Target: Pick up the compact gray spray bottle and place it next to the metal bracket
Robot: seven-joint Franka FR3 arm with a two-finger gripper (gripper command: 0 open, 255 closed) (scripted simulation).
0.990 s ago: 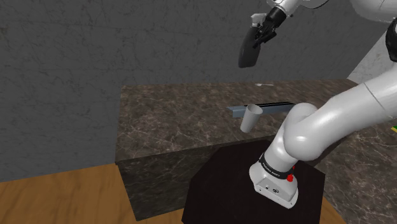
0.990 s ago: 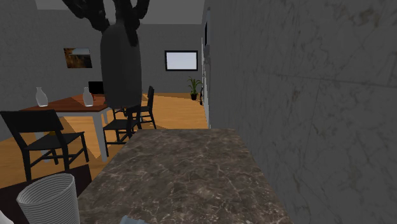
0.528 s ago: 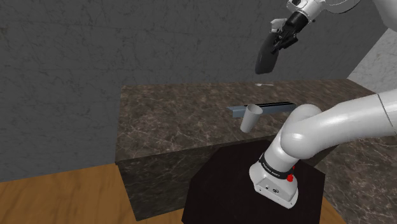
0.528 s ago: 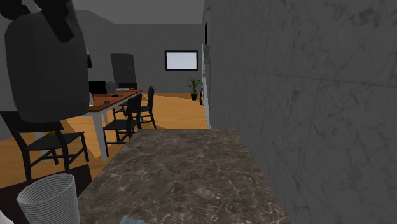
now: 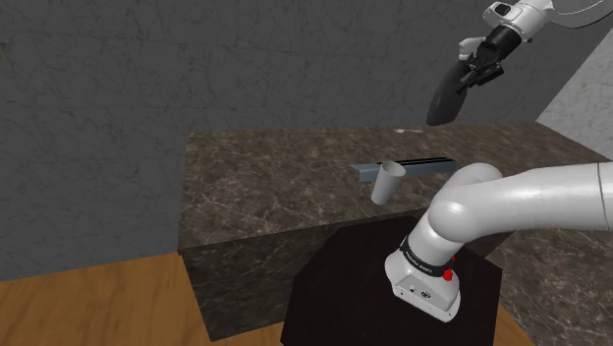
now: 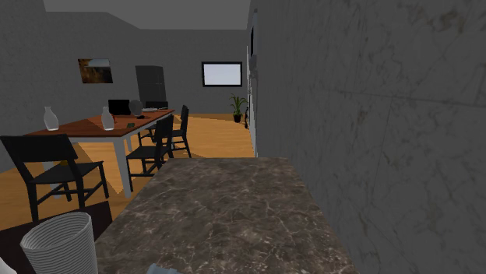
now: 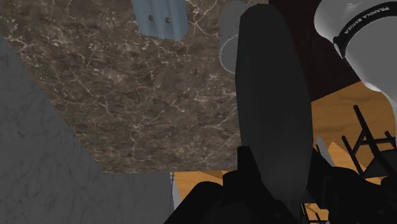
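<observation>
High above the counter [image 5: 275, 187], gripper [image 5: 478, 71] clenched on dark spray bottle [image 5: 444, 95].
Bracket [image 5: 408, 164] lies at the bottle's seven o'clock, shoulder view.

Cannot make out the jaws in the wrist view, buried behind the bottle [image 7: 273, 95]. Lose most of the cup [image 7: 228, 51] behind that bottle too, and part of the bracket [image 7: 159, 16] past the picture's edge. In the shoulder view, lose a stretch of bracket behind the cup, and the arm [image 5: 530, 201] past the right edge. In the second exterior view, get the cup clipped by the bottom edge, just a sliver of bracket beside it. Cannot tell the small items on the dining table [image 6: 78, 127].
</observation>
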